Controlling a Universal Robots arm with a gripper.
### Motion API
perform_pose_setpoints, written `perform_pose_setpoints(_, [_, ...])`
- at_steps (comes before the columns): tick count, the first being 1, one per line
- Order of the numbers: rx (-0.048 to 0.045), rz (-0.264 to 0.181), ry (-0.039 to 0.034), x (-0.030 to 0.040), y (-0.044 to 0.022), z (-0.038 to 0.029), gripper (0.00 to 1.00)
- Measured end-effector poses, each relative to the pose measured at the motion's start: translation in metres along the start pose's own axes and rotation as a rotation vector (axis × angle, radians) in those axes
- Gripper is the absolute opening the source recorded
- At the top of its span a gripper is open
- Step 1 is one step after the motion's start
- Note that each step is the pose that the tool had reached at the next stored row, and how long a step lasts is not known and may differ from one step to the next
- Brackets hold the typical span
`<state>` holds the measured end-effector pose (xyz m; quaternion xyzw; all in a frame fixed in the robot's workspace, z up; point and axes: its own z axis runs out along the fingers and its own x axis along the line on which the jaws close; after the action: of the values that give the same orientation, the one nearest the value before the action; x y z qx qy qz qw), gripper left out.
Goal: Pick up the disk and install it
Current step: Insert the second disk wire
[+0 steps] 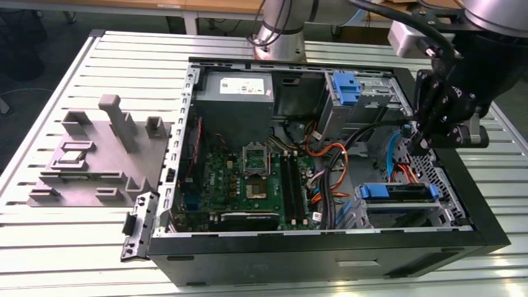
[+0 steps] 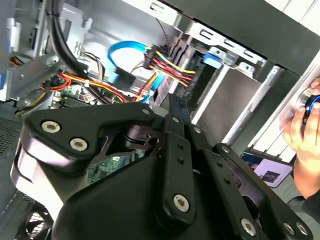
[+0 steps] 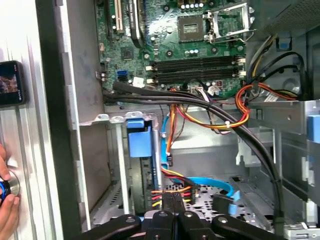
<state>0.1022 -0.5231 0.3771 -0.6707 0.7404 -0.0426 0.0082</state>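
Disk (image 1: 397,192) sits bayed, exterior view's lower right; gripper (image 1: 415,143), fingers together, should avoid snagging cables (image 1: 334,162).

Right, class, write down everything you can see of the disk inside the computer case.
The disk stands on edge in a metal drive bay at the exterior view's right of the case. Its blue plastic carrier frames a dark body; the label is hidden. Orange and blue cables run close beside it. The pincer hangs above it, apparently not touching.
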Motion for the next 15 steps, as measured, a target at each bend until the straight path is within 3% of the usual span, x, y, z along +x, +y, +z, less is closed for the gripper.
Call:
perform_pose_setpoints(4, [-0.0016,0.000,0.0029,-0.0084,0.0008,-0.0008,0.10])
perform_pose_setpoints(11, [-0.0136,-0.001,0.0070,-0.0199,0.0017,-0.0049,0.10])
perform_pose_setpoints(15, [-0.0152,-0.002,0.0132,-0.0265,0.0008,-0.0058,0.10])
